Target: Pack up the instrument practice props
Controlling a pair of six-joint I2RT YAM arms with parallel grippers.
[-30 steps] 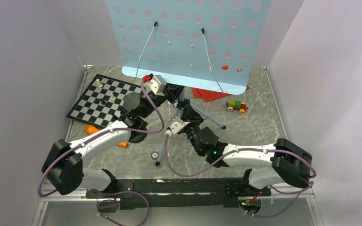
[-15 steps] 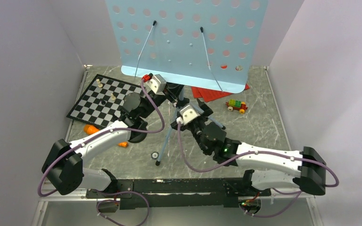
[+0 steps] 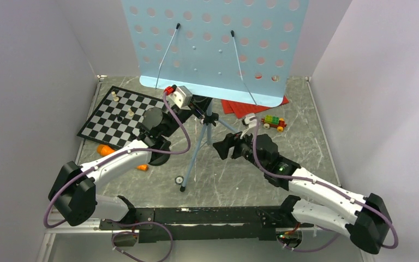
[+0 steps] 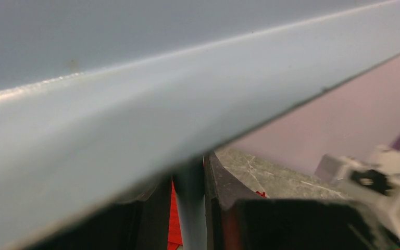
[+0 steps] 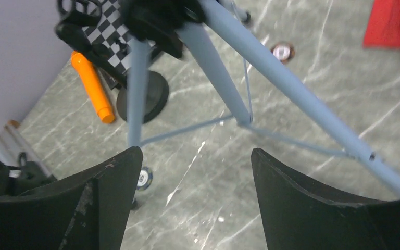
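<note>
Marbled grey counter (image 3: 305, 147) carries one of nearly everything. One tall light-blue music stand (image 3: 215, 46) rises from the middle on three thin legs, its perforated desk filling the far upper part of the overhead view with two wire page-holders across its face. One black-and-white chessboard (image 3: 109, 123) lies at the far left with two pale pieces (image 3: 115, 97) plainly upright on it. A small overlapping pile of red sheets (image 3: 245, 107) lies flat under the desk's lower edge; how many cannot be told. One black round-base mic stand (image 5: 143, 96) sits near the left legs, and one orange microphone (image 5: 91, 86) lies just beside it. One multicoloured toy car (image 3: 273, 122) stands right of the sheets, and one tiny disc (image 3: 179, 179) rests near the foot of the nearest leg. The left pincer (image 3: 199, 106) is clamped on the stand's shaft just beneath the desk, a dark finger pressed against each side of the pole. The right pincer (image 5: 195, 153) gapes wide, holds nothing and touches nothing, hanging beside the tripod legs and facing them.
</note>
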